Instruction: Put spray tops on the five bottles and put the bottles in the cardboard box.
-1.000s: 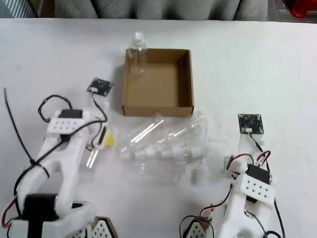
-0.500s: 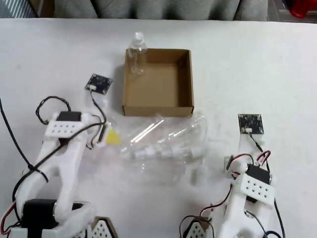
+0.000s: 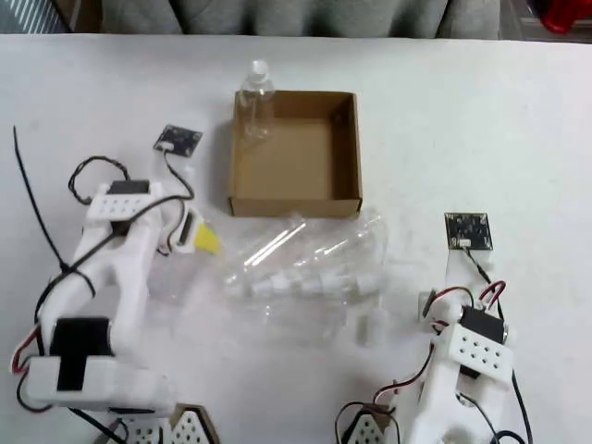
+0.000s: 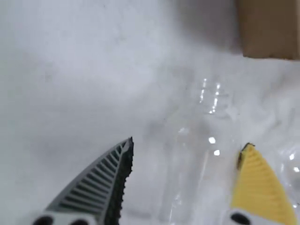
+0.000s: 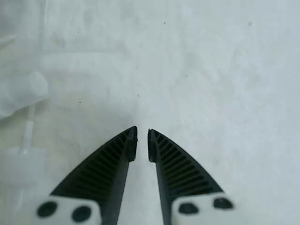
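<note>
- Left arm [image 3: 118, 268]: largest change. Over the last second it has swung forward and toward the box [image 3: 294, 200], its lower links turning with it.
- Left end effector [image 3: 198, 237]: carried up the surface [image 3: 462, 111] to the near-left edge of the pile [image 3: 305, 264] of clear bottles lying in front of the box. Its jaws stand wide apart and grip nothing. In the left wrist view they straddle one lying bottle [image 4: 208, 105], with no contact evident and the box corner just beyond.
- Assessment: this reads as an alignment for picking that bottle. Closing on it appears to be the step in hand.
- Pile: bottles and loose spray tops [image 3: 310, 284] have not shifted. Whether any bottle in it is capped cannot be told.
- Standing bottle [image 3: 254, 92]: capped, upright at the box's far-left corner, unmoved. It is inside the wall.
- Right end effector [image 5: 142, 133]: no change. It is closed and empty, over bare surface beside the pile.
- Task standing, as judged: at most one bottle of five is finished and four remain.
</note>
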Available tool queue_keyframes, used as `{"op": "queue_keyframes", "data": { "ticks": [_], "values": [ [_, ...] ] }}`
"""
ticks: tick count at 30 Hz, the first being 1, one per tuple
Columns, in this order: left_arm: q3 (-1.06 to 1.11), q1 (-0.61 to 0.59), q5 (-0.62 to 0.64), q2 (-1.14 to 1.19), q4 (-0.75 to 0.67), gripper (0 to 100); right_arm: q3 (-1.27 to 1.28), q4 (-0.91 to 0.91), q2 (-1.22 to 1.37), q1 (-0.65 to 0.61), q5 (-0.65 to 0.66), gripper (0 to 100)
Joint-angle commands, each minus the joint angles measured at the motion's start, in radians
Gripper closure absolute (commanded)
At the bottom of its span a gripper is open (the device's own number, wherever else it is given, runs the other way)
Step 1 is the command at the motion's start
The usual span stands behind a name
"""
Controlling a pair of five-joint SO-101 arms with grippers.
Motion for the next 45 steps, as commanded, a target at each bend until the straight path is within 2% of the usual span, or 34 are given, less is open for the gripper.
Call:
{"op": "queue_keyframes", "data": {
  "ticks": [1,8,11,16,22,28,31,33,41,45],
  "values": [
    [-0.074,0.012,-0.031,0.036,0.020,67,-0.009,-0.005,-0.015,0.007,0.003,98.1],
    [-0.061,0.033,-0.075,0.030,0.005,69,-0.009,-0.005,-0.013,0.002,0.003,98.1],
    [-0.057,0.051,-0.075,0.047,-0.051,80,-0.009,-0.005,-0.013,0.005,0.003,98.1],
    [-0.064,0.061,-0.101,0.068,-0.052,98,-0.009,-0.005,-0.013,0.007,0.003,98.1],
    [-0.064,0.028,-0.087,0.067,-0.015,98,-0.009,-0.008,-0.015,0.008,0.003,98.1],
    [-0.052,-0.087,-0.080,0.016,-0.017,98,-0.014,-0.005,-0.015,0.010,0.003,98.1],
    [-0.052,-0.097,-0.078,0.019,-0.020,98,-0.031,0.001,-0.016,0.010,0.003,98.1],
    [-0.052,-0.097,-0.078,0.019,-0.021,98,-0.071,0.051,-0.016,0.010,0.034,98.1],
    [-0.052,-0.096,-0.078,0.019,-0.023,98,-0.402,0.421,-0.007,0.001,0.293,98.1],
    [-0.052,-0.096,-0.080,0.019,-0.023,98,-0.514,0.573,-0.007,-0.041,0.272,98.1]
  ]
}}
